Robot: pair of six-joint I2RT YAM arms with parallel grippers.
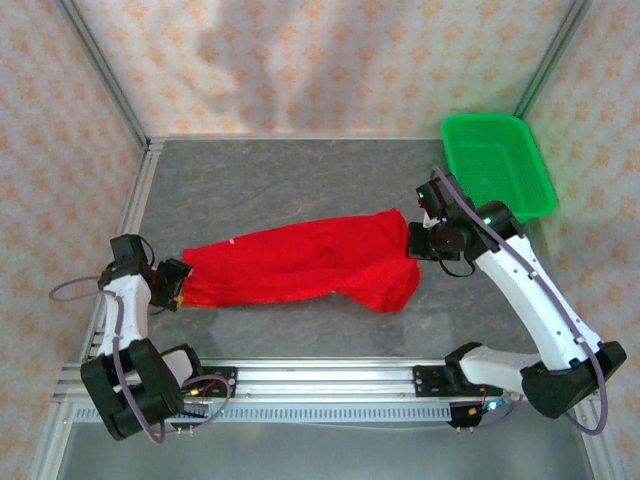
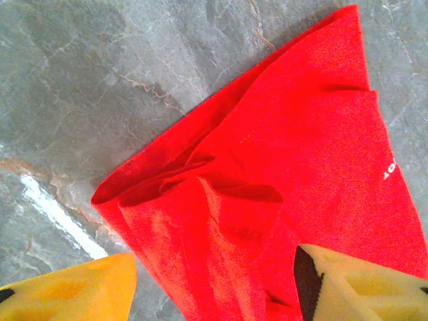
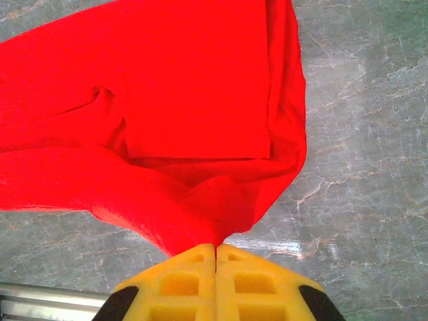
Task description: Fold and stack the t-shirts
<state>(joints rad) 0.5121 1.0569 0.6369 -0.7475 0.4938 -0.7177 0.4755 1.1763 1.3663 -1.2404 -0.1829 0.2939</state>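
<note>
This looks like a robotics lab test cell rather than a home. The left arm (image 1: 125, 298) and the right arm (image 1: 527, 282), both white and black, are bolted side by side to a slotted aluminium rail (image 1: 320, 376) at the near edge of a grey stone-look table (image 1: 290, 175). Bare aluminium posts (image 1: 100, 70) rise from the table's corners. They carry flat wall panels (image 1: 330, 60) with a pale floral pattern, probably printed sheet or cloth; the view is too soft to tell which. Loose cables (image 1: 62, 290) loop from the arms. Two household things, a red t-shirt (image 1: 300, 262) and a green mesh basket (image 1: 495, 160), sit on the tabletop inside this enclosure.
</note>
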